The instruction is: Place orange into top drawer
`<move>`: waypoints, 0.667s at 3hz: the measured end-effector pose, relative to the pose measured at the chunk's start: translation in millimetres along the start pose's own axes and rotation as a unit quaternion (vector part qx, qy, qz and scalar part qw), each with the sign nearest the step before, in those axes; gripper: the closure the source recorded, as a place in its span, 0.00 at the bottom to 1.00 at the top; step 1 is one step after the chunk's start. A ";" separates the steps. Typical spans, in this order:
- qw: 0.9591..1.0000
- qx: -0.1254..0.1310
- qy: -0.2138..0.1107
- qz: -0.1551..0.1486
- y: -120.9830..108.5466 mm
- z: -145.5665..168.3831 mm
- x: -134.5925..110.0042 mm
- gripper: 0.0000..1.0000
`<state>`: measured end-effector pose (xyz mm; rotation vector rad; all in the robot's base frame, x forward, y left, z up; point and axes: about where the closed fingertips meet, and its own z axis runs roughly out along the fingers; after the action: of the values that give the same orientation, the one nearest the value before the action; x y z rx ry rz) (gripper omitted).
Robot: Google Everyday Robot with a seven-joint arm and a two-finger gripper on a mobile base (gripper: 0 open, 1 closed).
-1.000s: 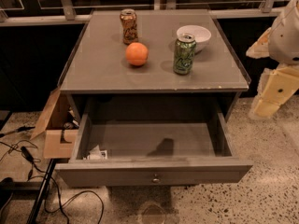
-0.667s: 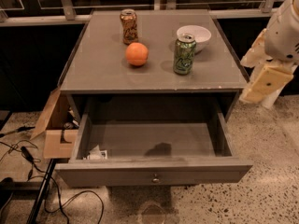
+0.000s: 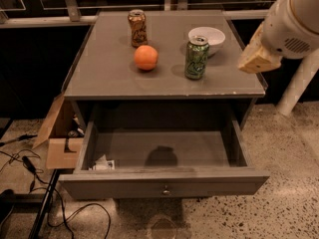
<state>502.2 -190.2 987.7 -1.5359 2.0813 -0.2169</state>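
The orange (image 3: 146,57) sits on the grey cabinet top (image 3: 107,68), left of centre. The top drawer (image 3: 164,182) is pulled wide open below it, with a small round knob (image 3: 166,190) on its flat front. A small white packet (image 3: 103,164) lies in the drawer's front left corner. My gripper (image 3: 255,58) shows as a tan piece under the white arm (image 3: 291,19), above the cabinet's right edge. It is to the right of the orange and well apart from it.
An orange-brown patterned can (image 3: 137,28) stands behind the orange. A green can (image 3: 197,57) and a white bowl (image 3: 209,35) stand to its right. A cardboard box (image 3: 57,133) and cables (image 3: 30,168) lie on the floor at left. A white pole (image 3: 299,83) stands at right.
The arm and gripper have moved to the left, from beside the cabinet's right side to above its right edge. The orange and drawer have not moved.
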 end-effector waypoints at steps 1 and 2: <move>0.999 0.038 -0.028 -0.001 -23.9 19.5 -24.7 1.00; 0.997 0.049 -0.049 -0.022 -37.6 43.3 -57.9 1.00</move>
<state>567.5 -141.5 986.2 -1.5040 1.9345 -0.2513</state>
